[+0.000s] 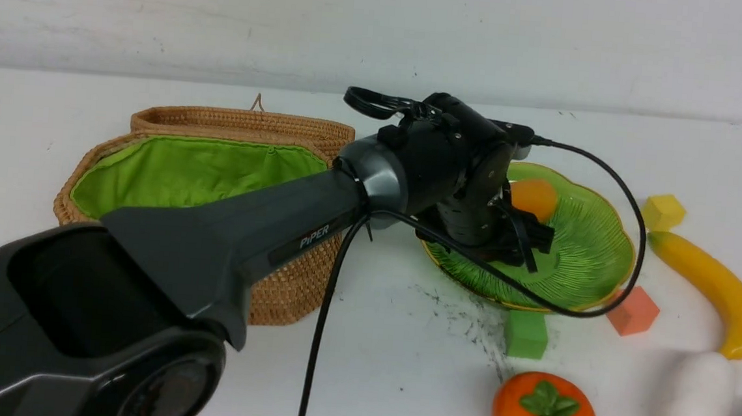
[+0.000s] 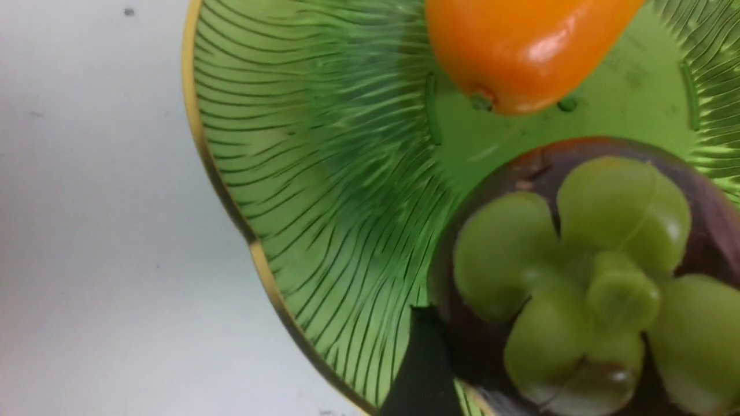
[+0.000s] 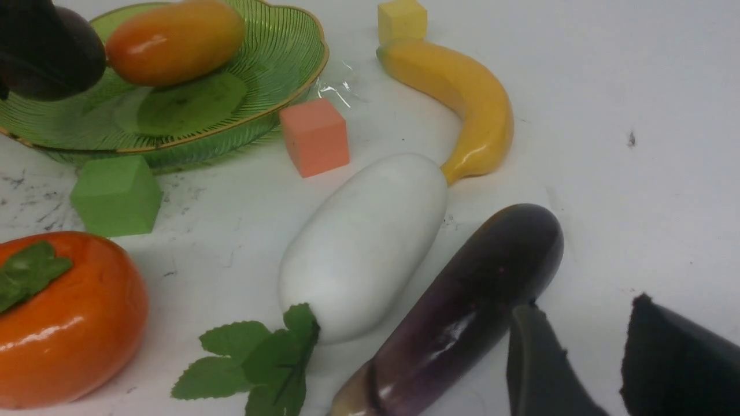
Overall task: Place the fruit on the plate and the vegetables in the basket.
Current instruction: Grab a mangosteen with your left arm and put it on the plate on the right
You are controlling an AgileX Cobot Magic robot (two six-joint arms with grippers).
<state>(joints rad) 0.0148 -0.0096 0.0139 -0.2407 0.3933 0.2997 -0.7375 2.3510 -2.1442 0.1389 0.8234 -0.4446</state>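
Observation:
My left gripper (image 1: 514, 239) hangs low over the green plate (image 1: 593, 253), spread wide around the purple mangosteen (image 2: 578, 277); one dark finger (image 2: 425, 358) presses its side. The orange mango (image 1: 533, 198) lies on the plate beside it. On the table to the right are the banana (image 1: 711, 290), the persimmon (image 1: 545, 413) and the white vegetable (image 1: 694, 400). My right gripper (image 3: 583, 309) is open over bare table, right next to a purple eggplant (image 3: 462, 312). The wicker basket (image 1: 197, 176) stands open on the left, only its green lining showing behind my arm.
Three small cubes lie round the plate: yellow (image 1: 663, 212), salmon (image 1: 631, 311) and green (image 1: 525, 333). My left arm and its cable stretch across the basket's front and the middle of the table.

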